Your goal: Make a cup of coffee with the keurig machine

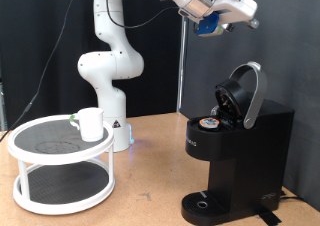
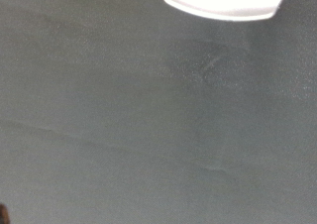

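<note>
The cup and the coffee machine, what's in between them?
In the exterior view: bare wooden table and the robot's white base behind, between cup and machine.

White cup point(image 1: 91, 123), black keurig machine point(image 1: 235, 156)

You have the keurig machine point(image 1: 235, 151) at the exterior view's lower right, lid raised. The cup point(image 1: 91, 123) sits on the tiered stand point(image 1: 60, 164) at lower left, with the gripper point(image 1: 222, 13) high at upper right.

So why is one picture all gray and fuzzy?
The wrist view is blurry: a plain gray surface and a soft white edge, nothing sharp. The exterior view is clear and evenly lit, showing the cup, the keurig machine and the hand up high.
</note>
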{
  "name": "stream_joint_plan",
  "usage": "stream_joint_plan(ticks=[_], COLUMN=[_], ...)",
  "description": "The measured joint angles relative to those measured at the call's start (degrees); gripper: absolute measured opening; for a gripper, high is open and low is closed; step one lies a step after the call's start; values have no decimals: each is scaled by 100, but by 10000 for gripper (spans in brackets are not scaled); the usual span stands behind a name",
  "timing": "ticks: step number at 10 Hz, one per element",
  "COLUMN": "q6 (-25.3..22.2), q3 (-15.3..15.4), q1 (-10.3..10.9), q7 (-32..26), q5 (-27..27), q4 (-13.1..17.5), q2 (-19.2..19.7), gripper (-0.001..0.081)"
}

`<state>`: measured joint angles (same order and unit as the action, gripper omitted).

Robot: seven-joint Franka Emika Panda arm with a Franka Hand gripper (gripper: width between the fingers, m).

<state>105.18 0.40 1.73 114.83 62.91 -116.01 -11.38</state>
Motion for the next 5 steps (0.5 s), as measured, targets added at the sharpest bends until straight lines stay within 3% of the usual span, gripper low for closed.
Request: stream_joint_plan(ticks=[3, 5], q6=[-656, -590], q3=[-52, 59], q1=[-3, 12], q7=[182, 477], q5=[268, 229], q4=[148, 349], q2=[65, 162], gripper=[808, 808])
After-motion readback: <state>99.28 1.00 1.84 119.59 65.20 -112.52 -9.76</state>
